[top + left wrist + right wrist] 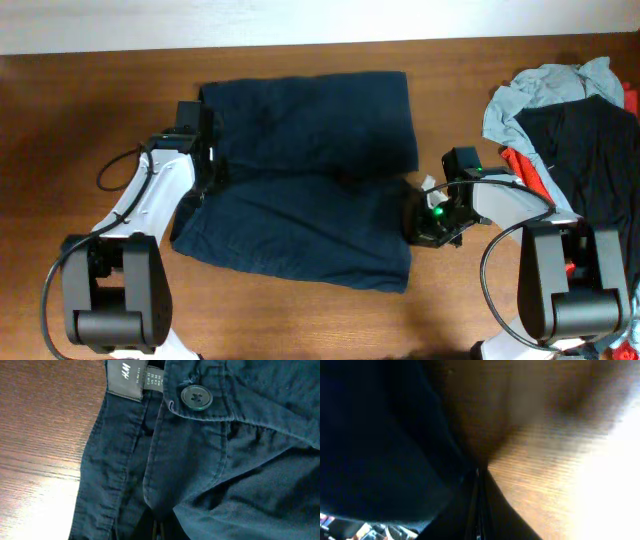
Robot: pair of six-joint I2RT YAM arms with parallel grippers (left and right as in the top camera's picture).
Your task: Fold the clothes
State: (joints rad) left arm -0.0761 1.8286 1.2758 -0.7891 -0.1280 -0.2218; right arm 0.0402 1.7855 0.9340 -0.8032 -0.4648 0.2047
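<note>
The clothes, a dark navy pair of shorts, lie spread flat on the wooden table, waistband to the left and both legs to the right. My left gripper is at the waistband edge. In the left wrist view its shut fingertips touch the shorts below the button and grey label; a fold of cloth is pinched between them. My right gripper sits low at the shorts' right edge. In the right wrist view it is shut, with shorts on its left and bare table on its right.
A pile of other garments lies at the right edge: a light grey shirt, a black garment and some red cloth. The table's far edge meets a white surface. Both arm bases stand at the near edge.
</note>
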